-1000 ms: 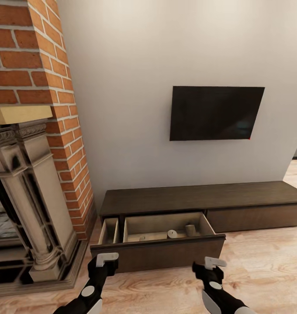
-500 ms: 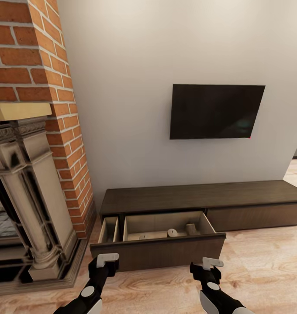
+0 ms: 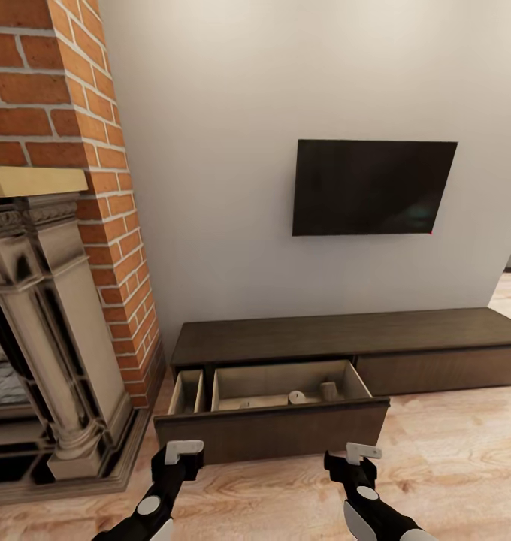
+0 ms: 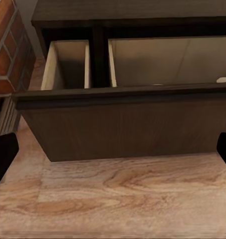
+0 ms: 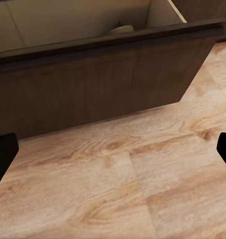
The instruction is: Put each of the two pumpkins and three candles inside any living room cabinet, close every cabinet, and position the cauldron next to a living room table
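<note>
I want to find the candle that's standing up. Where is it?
Look under the black TV at the long dark cabinet. Its left drawer is pulled out. In the wide pale section, toward the right, the standing candle is a tan stub, taller than the flatter one beside it.

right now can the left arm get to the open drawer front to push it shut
Probably yes: the left gripper hangs open just short of the drawer front, with bare floor between them and nothing in the way.
</note>
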### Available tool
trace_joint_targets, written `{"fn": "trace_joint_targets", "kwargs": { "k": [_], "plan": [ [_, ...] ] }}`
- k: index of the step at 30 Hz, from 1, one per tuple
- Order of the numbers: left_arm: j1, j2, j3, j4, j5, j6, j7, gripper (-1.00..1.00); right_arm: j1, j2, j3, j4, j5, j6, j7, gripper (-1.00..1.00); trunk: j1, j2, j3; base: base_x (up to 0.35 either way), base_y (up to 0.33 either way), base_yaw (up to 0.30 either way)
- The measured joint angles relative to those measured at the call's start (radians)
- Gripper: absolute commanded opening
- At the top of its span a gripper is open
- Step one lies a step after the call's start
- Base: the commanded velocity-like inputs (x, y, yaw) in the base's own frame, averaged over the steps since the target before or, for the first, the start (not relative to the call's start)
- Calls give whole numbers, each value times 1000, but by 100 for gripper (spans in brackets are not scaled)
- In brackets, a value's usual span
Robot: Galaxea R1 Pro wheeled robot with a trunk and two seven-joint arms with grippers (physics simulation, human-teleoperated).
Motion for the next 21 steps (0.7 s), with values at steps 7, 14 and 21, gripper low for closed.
{"fn": "trace_joint_targets", "kwargs": {
  "k": [7, 14, 21],
  "plan": [
    [0, -1, -2, 51, 0, -75, -1, 100, 1, 2, 4, -5, 8, -8, 4, 100, 27, -49, -22, 0, 0, 0],
    [0, -1, -3, 63, 0, -98, -1, 100, 21, 7, 7, -9, 13, -83, 6, 100, 54, -98, -44, 0, 0, 0],
    [0, -1, -4, 65, 0, -113, -2, 100, 30, 9, 7, -9, 12, -105, 6, 100, 81, -147, -66, 0, 0, 0]
  ]
}}
